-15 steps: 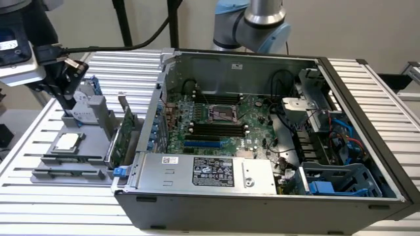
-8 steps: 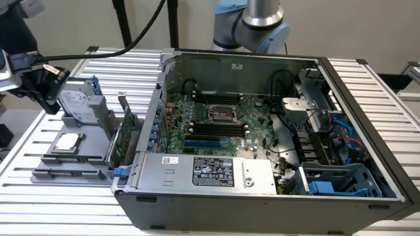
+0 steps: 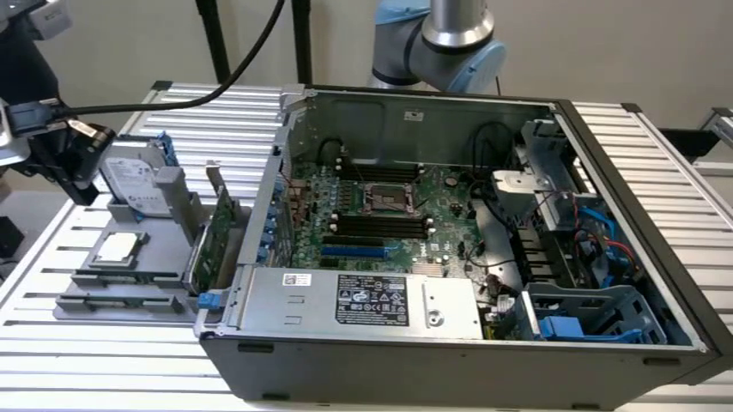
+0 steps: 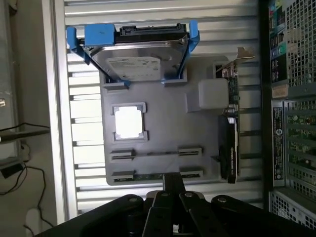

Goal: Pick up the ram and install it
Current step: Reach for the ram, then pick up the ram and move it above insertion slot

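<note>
The ram (image 4: 147,177) is a thin green stick lying in the grey holder tray's (image 4: 163,133) outermost row of clips, farthest from the hard drive. In the wrist view my gripper (image 4: 173,183) comes in over that row, its black fingers drawn together with nothing between them. In the exterior view the gripper (image 3: 81,190) hangs well above the tray (image 3: 149,257) at the exterior view's left. The open computer case (image 3: 458,223) holds the motherboard, whose black memory slots (image 3: 378,226) lie above and below the processor socket.
On the tray also stand a hard drive in a blue bracket (image 4: 136,54), a square silver processor (image 4: 129,122) and an upright green expansion card (image 4: 229,133). A black cable (image 3: 172,101) runs to the gripper. The case wall (image 3: 269,197) rises right beside the tray.
</note>
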Available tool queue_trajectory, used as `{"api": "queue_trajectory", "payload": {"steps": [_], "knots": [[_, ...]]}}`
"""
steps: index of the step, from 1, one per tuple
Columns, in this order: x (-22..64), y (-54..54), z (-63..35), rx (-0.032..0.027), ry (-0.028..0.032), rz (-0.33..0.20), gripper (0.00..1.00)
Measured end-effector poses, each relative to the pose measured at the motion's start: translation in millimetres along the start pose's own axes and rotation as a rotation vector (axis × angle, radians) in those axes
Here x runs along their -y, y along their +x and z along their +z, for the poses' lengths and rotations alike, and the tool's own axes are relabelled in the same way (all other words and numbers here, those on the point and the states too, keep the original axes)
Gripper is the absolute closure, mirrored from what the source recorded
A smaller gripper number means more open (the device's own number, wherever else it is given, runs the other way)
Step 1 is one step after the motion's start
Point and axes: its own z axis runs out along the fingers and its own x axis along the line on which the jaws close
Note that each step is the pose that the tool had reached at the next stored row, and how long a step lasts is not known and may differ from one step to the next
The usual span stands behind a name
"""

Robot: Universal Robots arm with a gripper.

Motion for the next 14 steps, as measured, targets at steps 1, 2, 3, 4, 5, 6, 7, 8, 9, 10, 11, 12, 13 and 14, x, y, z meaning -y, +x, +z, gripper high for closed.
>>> {"api": "queue_trajectory", "payload": {"steps": [1,2,3,4,5,6,7,8,9,10,11,12,13,14], "knots": [[0.0,0.0,0.0,-0.0001,0.0001,0.0,1.0],[0.0,0.0,0.0,0.0,0.0,0.0,1.0],[0.0,0.0,0.0,0.0,0.0,0.0,1.0],[0.0,0.0,0.0,0.0,0.0,0.0,1.0],[0.0,0.0,0.0,0.0,0.0,0.0,1.0],[0.0,0.0,0.0,-0.0001,0.0,0.0,1.0],[0.0,0.0,0.0,0.0,0.0,0.0,1.0],[0.0,0.0,0.0,-0.0001,0.0,0.0,1.0],[0.0,0.0,0.0,0.0,0.0,0.0,1.0],[0.0,0.0,0.0,-0.0001,0.0,0.0,1.0],[0.0,0.0,0.0,0.0,0.0,0.0,1.0],[0.0,0.0,0.0,-0.0001,0.0,0.0,1.0],[0.0,0.0,0.0,-0.0001,0.0,0.0,1.0],[0.0,0.0,0.0,-0.0001,0.0,0.0,1.0]]}}
